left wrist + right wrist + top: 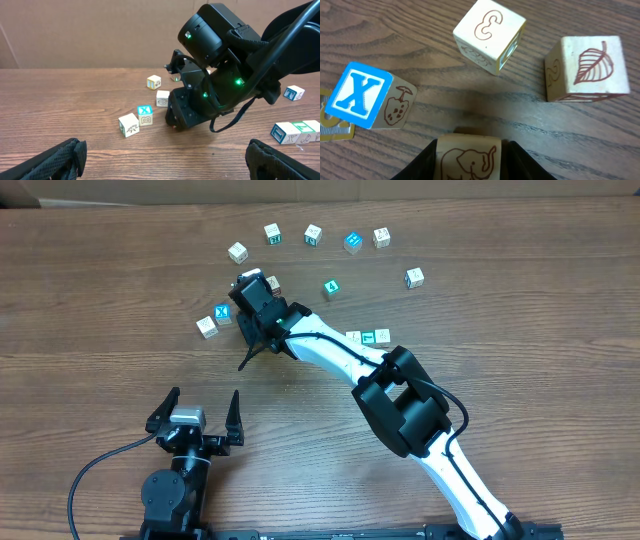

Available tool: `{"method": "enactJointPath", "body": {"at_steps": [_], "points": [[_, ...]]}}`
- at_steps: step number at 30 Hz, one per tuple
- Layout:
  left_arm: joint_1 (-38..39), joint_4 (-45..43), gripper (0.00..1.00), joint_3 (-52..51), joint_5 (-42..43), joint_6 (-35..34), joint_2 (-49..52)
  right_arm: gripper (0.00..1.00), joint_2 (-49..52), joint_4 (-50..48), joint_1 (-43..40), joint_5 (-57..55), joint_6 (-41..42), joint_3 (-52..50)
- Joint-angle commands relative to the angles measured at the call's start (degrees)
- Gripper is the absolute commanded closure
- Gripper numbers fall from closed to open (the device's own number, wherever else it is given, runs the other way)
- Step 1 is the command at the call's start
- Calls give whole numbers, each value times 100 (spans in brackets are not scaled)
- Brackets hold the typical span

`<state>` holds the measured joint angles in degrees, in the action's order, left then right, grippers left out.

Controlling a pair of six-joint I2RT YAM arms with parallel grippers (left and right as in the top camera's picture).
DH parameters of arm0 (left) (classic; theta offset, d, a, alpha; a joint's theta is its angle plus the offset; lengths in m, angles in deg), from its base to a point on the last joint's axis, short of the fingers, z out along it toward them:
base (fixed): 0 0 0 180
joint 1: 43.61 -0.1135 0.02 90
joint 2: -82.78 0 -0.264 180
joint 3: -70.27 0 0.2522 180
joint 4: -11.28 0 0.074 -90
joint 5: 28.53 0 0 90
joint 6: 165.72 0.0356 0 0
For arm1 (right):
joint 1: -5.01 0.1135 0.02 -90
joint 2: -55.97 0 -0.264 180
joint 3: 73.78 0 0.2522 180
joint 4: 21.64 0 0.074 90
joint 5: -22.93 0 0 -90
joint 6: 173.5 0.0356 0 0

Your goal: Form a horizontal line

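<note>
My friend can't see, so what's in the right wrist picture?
An elephant block sits between the black fingers of the right pincer. Beyond it on the wooden table lie a blue X block, a leaf block and a curly-3 block.

Brown wood-grain worktop (520, 380) with little letter cubes scattered over the far half, mostly in a loose arc. Over on the left a blue X cube (223, 311) sits just beside a whitish cube (207, 327), with an elephant cube (467, 160) close by. The horizontal line (368, 337) of touching cubes is around mid-worktop.
</note>
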<state>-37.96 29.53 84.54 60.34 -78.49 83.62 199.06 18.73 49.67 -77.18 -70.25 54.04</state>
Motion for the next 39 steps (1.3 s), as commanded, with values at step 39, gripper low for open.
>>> {"method": "enactJointPath", "body": {"at_steps": [39], "points": [[28,-17,0,-24,-35,109,-52,46,-1110,-61,17,-20,-31,-684]]}}
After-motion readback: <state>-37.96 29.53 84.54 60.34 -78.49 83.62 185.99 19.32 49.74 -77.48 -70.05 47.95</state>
